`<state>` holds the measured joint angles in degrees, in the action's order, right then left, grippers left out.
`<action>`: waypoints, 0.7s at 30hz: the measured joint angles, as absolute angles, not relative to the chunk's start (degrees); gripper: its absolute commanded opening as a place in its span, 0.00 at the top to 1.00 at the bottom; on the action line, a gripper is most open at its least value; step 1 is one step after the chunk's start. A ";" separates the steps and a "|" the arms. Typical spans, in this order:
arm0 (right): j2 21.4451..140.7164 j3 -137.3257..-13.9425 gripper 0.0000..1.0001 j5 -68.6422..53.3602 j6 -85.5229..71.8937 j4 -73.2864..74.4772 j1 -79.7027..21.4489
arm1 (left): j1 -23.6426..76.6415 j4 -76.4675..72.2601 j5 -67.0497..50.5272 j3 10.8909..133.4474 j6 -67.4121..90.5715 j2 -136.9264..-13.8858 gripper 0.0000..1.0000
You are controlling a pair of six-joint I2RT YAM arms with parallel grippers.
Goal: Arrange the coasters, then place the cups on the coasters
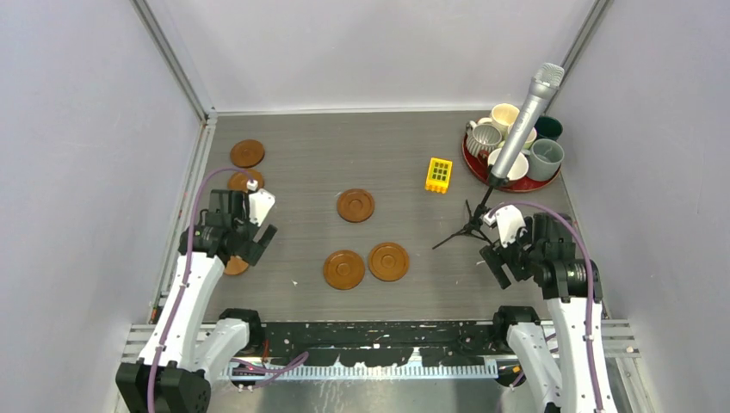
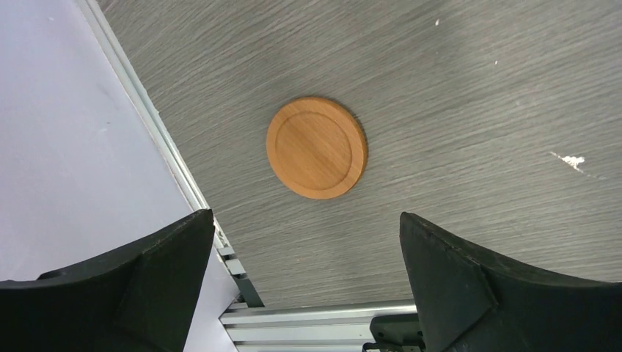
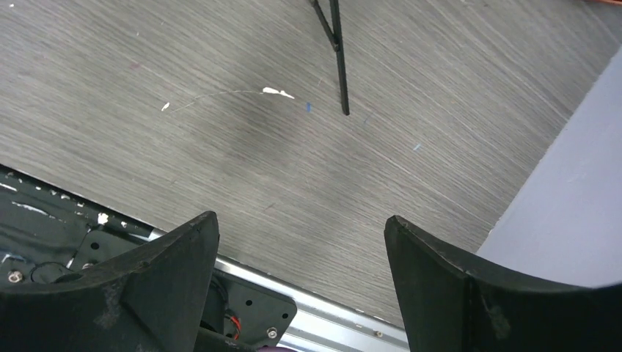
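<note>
Several brown round coasters lie flat on the table: one (image 1: 247, 153) at the far left, one (image 1: 239, 180) partly behind my left gripper, one (image 1: 355, 205) in the middle, two (image 1: 343, 269) (image 1: 388, 261) side by side nearer the front, and one (image 1: 234, 266) half under the left arm. That last coaster (image 2: 317, 147) lies ahead of my open, empty left gripper (image 2: 304, 216) (image 1: 258, 239). Several cups (image 1: 484, 138) stand together on a red tray (image 1: 472, 165) at the far right. My right gripper (image 3: 301, 218) (image 1: 503, 265) hovers open and empty over bare table.
A microphone (image 1: 527, 116) on a black tripod (image 1: 469, 226) stands just in front of the tray, and one tripod leg (image 3: 339, 62) reaches toward my right gripper. A yellow block (image 1: 438, 175) lies left of the tray. Walls enclose both sides and the back.
</note>
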<state>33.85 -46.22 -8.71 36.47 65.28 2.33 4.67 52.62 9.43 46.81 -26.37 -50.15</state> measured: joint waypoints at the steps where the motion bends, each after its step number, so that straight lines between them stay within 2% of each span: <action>1: 34.74 -46.48 0.13 -8.82 36.67 65.58 2.33 | 4.69 52.47 9.41 47.31 -25.96 -50.83 0.00; 11: 36.71 -45.93 0.13 -9.63 38.87 67.88 -0.64 | 4.69 51.11 9.41 50.17 -24.05 -53.82 0.00; 21: 45.50 -43.09 0.12 -1.32 32.51 62.17 -25.74 | 4.69 51.35 9.80 52.58 -21.65 -57.80 0.00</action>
<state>45.50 -43.09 -1.32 32.51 62.17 -25.74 4.69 51.35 9.80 52.58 -21.65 -57.80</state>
